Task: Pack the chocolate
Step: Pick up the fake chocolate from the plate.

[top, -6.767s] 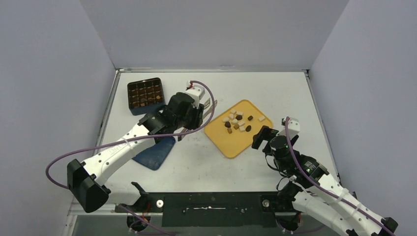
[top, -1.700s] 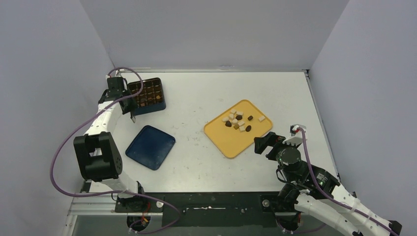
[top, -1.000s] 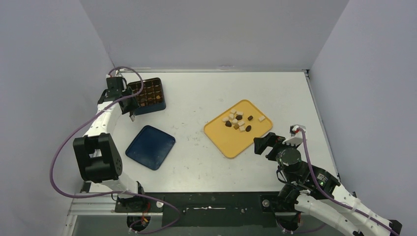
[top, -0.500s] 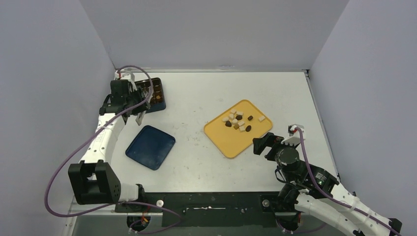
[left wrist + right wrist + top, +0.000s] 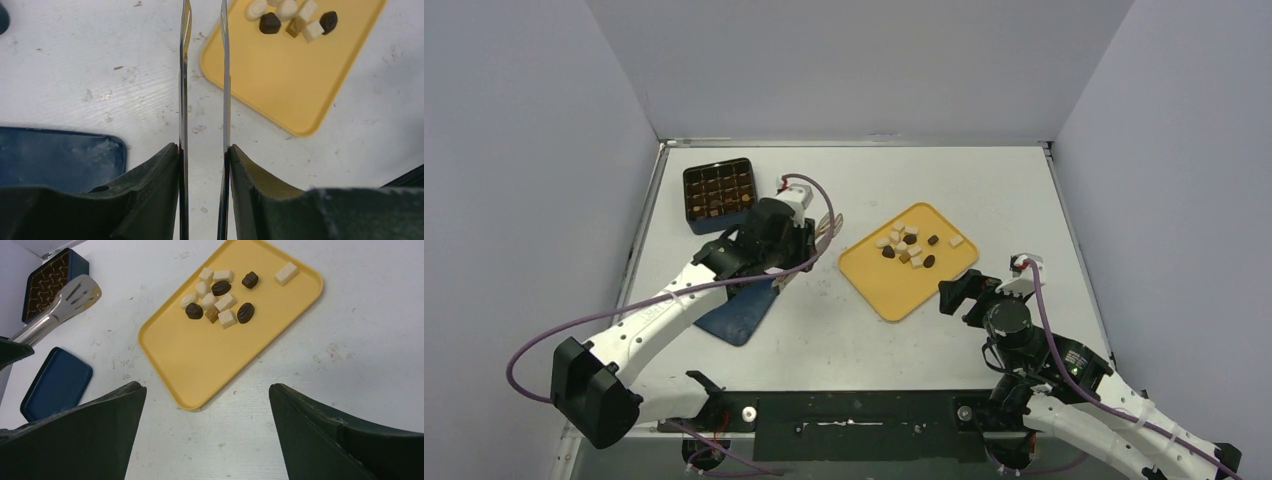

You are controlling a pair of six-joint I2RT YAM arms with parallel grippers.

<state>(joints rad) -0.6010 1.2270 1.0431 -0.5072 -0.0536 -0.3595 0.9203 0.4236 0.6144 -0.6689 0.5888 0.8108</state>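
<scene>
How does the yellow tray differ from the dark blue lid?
The yellow tray carries loose chocolate pieces; the dark blue lid shows nothing on it. The tray looks larger than the lid. From above, the left arm hides part of the lid, while the tray lies uncovered. Both are flat with rounded corners.

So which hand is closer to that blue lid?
Left. The left hand, gripping tongs, hovers right by the blue lid; the right hand is beyond the yellow tray.

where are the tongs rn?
Top view, left of centre: the tongs are held by the left claw, with their tips over the table just left of the yellow tray, between the box and the tray.
</scene>
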